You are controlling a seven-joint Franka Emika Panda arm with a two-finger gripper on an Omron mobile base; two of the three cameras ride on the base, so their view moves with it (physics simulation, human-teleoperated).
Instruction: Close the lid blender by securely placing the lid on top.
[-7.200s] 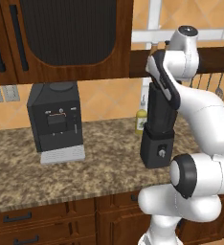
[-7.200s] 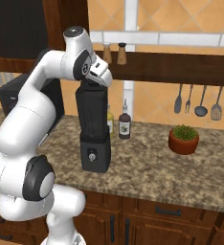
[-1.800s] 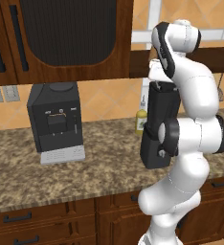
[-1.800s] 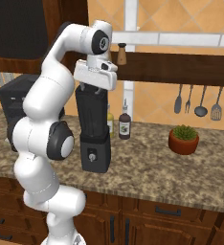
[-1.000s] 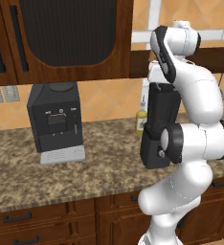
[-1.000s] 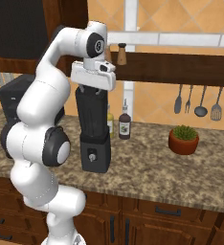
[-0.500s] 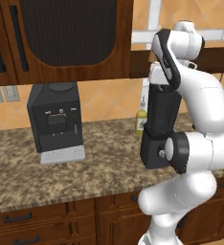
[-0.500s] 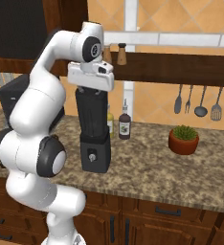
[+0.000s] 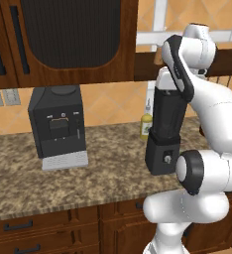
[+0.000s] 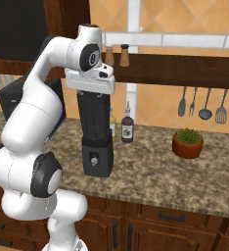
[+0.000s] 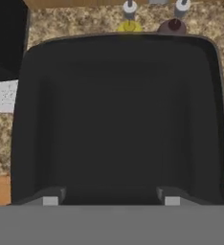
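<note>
The black blender (image 10: 97,156) stands on the granite counter, its tall dark jar (image 10: 94,115) rising from a boxy base with a small round knob. My gripper (image 10: 93,93) sits straight on top of the jar, also seen from the other side (image 9: 166,90). In the hand view the black lid (image 11: 118,119) lies square below the hand. The gripper (image 11: 111,201) is open over the lid's near side, with both fingertips (image 11: 50,201) spread wide apart. From the base views the hand covers the lid, which looks level with the jar's rim.
A wider black coffee machine (image 9: 56,124) with a grey tray stands left of the blender. Two bottles (image 10: 127,128) are behind the jar by the wall. A red plant pot (image 10: 187,143) sits to the right, with utensils (image 10: 199,103) hanging above and shakers (image 10: 124,55) on the shelf.
The arm's elbow has sunk and swung outward, while the hand has stayed on top of the jar. The blender has not moved.
</note>
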